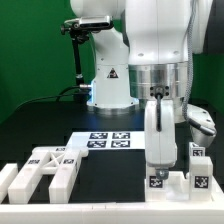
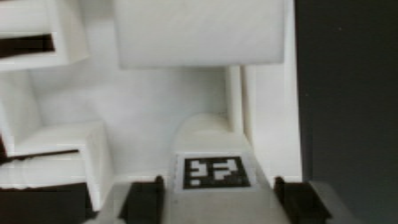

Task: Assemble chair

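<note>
Closed on an upright white post (image 1: 160,160), the gripper (image 2: 214,198) is shown in the wrist view with one finger on each side of the tagged piece. No gap can be made out between pads and post, so the post is judged to be pinched.

Nearest in the exterior view, the low white border rail (image 1: 110,208) is laid along the front edge. Just behind it the chair is found partly built, with legs standing on the seat, not yet as one piece. The held post is set toward the exterior view's right, with a group of tagged blocks (image 1: 198,172) just beside it; whether they touch cannot be told. A second group of flat-lying pieces (image 1: 48,170) is spread at the exterior view's left, well apart from the post.

Part is judged done: two legs are seen set upright in the seat, the back is still apart, and some of the joining is left.

A bare stretch of black table (image 1: 110,172) is left between the two groups, and that is the widest open room. On the post's other side room is tight, and the neighbouring blocks could be knocked by a sideways move. The front rail closes off the near edge.

Farther back the marker board (image 1: 110,140) is fixed, and beyond it the robot base (image 1: 108,85) is set.
</note>
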Controlling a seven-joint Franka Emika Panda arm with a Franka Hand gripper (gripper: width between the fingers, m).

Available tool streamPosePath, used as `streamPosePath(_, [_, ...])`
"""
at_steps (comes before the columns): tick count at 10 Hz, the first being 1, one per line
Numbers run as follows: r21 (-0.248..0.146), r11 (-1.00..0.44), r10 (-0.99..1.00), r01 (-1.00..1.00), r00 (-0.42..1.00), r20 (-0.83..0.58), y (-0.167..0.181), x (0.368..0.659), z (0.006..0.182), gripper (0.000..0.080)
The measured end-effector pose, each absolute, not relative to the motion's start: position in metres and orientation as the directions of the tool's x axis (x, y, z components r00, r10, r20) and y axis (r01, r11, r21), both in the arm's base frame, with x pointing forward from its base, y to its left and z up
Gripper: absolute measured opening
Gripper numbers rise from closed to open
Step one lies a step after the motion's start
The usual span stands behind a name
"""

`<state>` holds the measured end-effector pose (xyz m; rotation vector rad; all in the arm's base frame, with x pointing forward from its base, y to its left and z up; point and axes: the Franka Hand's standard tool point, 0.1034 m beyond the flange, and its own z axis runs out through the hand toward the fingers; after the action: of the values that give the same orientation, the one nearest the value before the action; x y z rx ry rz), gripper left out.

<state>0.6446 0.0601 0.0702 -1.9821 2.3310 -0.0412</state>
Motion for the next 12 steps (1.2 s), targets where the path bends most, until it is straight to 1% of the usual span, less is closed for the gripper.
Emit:
streamPosePath(1, [-0.074,0.16,-0.986,-0.984,-0.157,-0.045,0.06,0.645,0.07,0.0329])
streamPosePath(2, [-0.074,0.16,-0.986,-0.984,-0.157,-0.047,0.061,0.645,0.07,0.0468])
streamPosePath(3, [-0.074,0.161,-0.986,-0.984,-0.157,-0.048,0.061,0.645,0.07,0.0585])
streamPosePath(4, [-0.077,0.146,-0.989,-0.986,-0.143,-0.048,0.061,0.645,0.071,0.0585])
streamPosePath(5, [-0.104,0.066,-0.997,-0.992,-0.061,-0.053,0.056,0.651,0.089,0.0636])
streamPosePath(6, [-0.124,0.042,-0.997,-0.991,-0.034,-0.066,0.055,0.649,0.111,0.0646])
streamPosePath(7, [-0.122,0.047,-0.997,-0.991,-0.039,-0.068,0.056,0.644,0.11,0.0646])
streamPosePath(8, [-0.117,0.043,-0.997,-0.992,-0.036,-0.063,0.055,0.645,0.105,0.0649])
streamPosePath(11, [-0.119,0.031,-0.998,-0.992,-0.023,-0.062,0.056,0.645,0.106,0.0649])
streamPosePath(12, [-0.139,-0.084,-0.995,-0.987,0.091,-0.045,0.058,0.642,0.109,0.0649])
